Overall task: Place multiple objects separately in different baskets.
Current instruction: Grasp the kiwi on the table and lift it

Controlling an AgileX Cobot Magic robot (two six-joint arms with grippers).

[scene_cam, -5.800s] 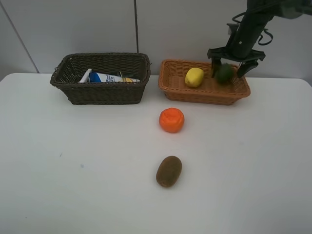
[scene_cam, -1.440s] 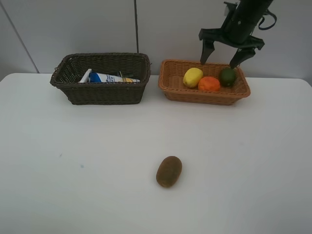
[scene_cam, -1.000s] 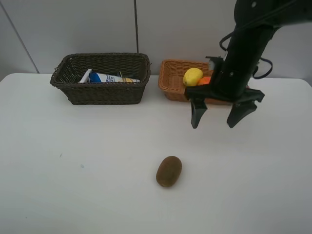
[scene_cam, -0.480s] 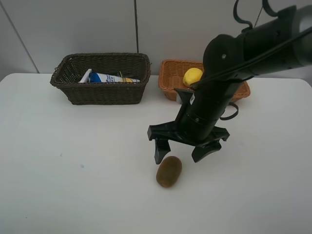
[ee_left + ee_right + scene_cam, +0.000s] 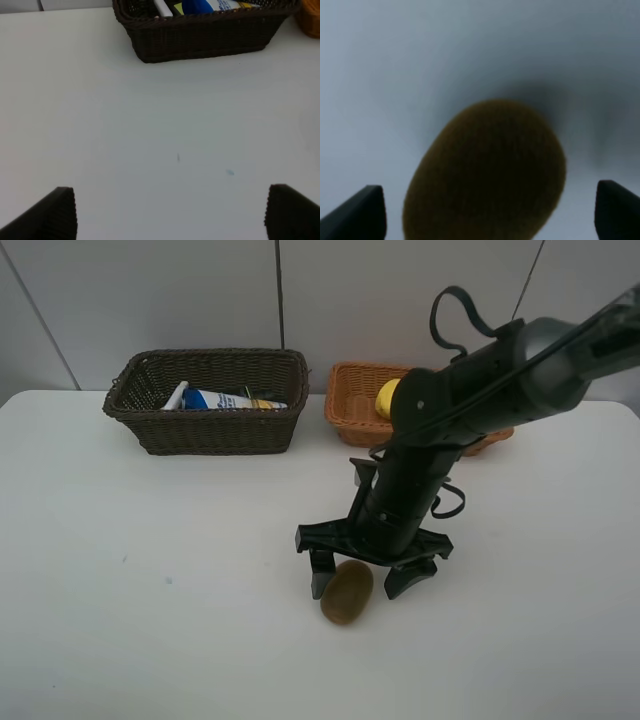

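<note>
White counter [image 5: 150, 640], grey panelled wall [image 5: 150, 295] behind. Right gripper [image 5: 364, 582] spread wide either side of kiwi [image 5: 346, 591] near front edge — contact unclear. Left gripper [image 5: 170, 212] spread apart.

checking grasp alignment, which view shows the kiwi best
The exterior high view: the kiwi lies whole on the table, between the open right end effector fingers. The right wrist view shows it close but blurred and cut off. The left wrist view doesn't show it.
</note>
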